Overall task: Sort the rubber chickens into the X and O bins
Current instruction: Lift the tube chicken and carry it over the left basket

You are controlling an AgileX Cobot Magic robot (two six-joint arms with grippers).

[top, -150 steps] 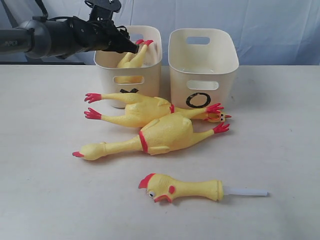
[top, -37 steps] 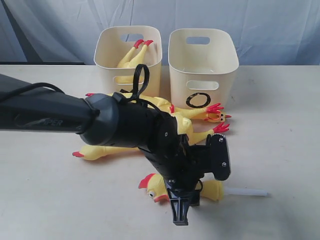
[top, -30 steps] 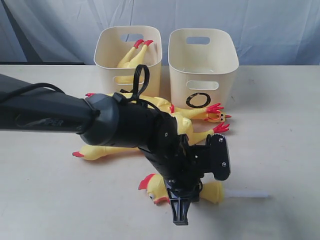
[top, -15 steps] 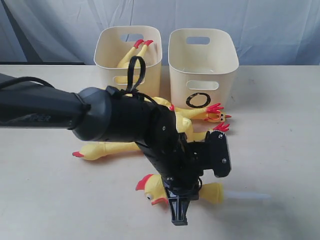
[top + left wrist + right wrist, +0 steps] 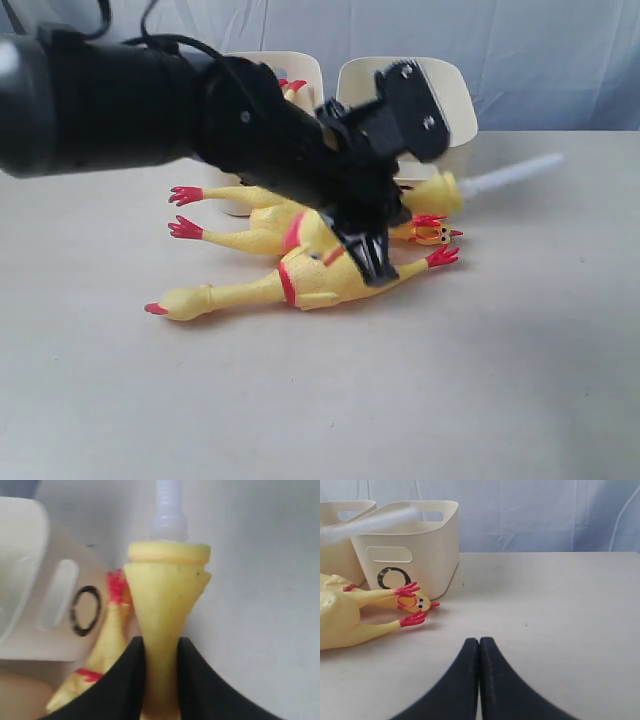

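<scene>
Bins: 2, namely O bin point(image 5: 458, 115) and neighbour bin point(image 5: 308, 68). Long chickens: 3, namely near chicken point(image 5: 325, 280) and far chicken point(image 5: 245, 238) before O bin, and binned chicken point(image 5: 285, 84) in neighbour bin. Also 1 head-and-neck piece point(image 5: 443, 192).

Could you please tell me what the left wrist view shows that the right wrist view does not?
Only the left wrist view: the left gripper clamped on the yellow neck piece. Only the right wrist view: the right gripper shut on nothing, and a second bin's rim. Both: the O bin, the white tube, blurred in the right wrist view, and red chicken feet.
</scene>
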